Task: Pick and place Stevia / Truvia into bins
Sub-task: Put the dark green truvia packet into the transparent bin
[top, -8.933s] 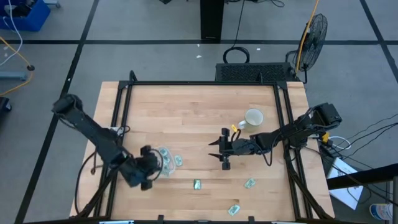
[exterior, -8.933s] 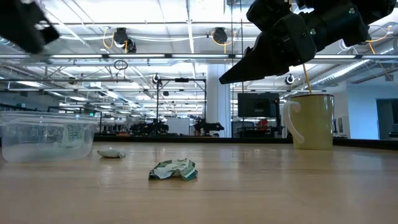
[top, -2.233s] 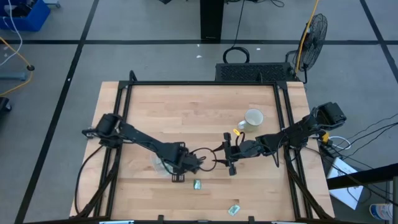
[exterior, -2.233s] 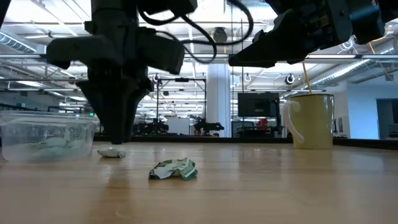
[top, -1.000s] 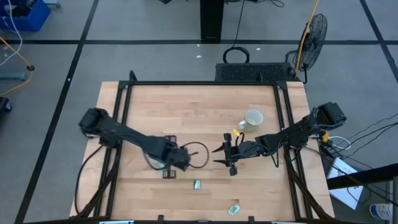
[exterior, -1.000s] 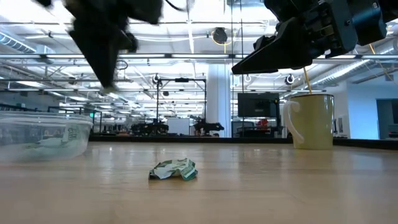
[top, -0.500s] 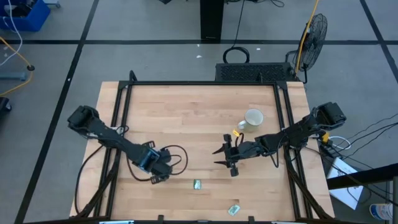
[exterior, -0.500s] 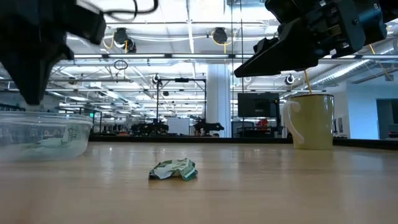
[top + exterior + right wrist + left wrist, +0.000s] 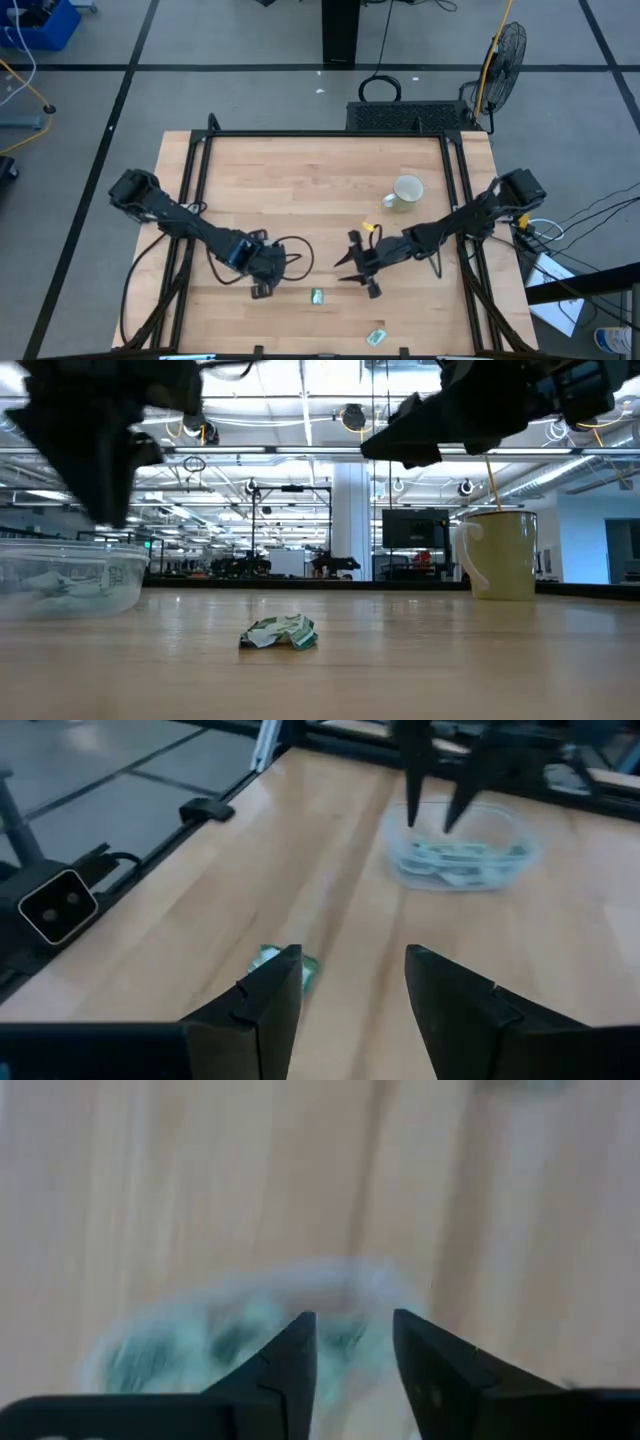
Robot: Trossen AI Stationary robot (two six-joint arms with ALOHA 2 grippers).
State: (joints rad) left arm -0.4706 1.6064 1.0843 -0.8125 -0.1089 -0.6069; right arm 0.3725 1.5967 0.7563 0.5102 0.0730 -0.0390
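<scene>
The clear bin (image 9: 460, 852) holds several pale green Stevia packets and stands on the table's left half; in the low view it is the bin (image 9: 65, 575). My left gripper (image 9: 438, 792) hangs open just above it, fingers pointing down, nothing between them; its own view shows the left gripper (image 9: 355, 1348) over the packets. My right gripper (image 9: 347, 262) hovers open near the table's middle, pointing left. A crumpled packet (image 9: 317, 296) lies flat on the wood just near of it, seen beside its finger as the packet (image 9: 288, 964). Another packet (image 9: 377, 337) lies by the near edge.
A white mug (image 9: 407, 190) stands far right of the right gripper. A black frame rail (image 9: 320, 135) runs round the wooden table. Bare wood lies between the bin and the loose packets.
My left gripper has come down a little and now hangs over the bin. My right gripper has moved toward the near edge and a little left, closer to the crumpled packet. The bin has stayed put, but fewer loose packets lie on the wood.
</scene>
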